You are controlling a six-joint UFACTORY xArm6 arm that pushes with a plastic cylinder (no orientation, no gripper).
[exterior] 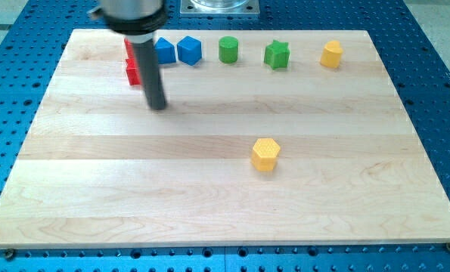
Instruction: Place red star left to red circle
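A pale wooden surface [209, 189] lies on a blue perforated bench. I carry no jaws, only a rod; my tip [158, 106] rests just right of two red blocks [132, 72], partly hidden behind it, so star and circle cannot be told apart

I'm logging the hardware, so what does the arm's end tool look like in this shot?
A straight, smooth, dark grey cylindrical rod hangs from a wider black round collar at the view's top. My tip is a plain blunt end. No claw, cables or markings show.
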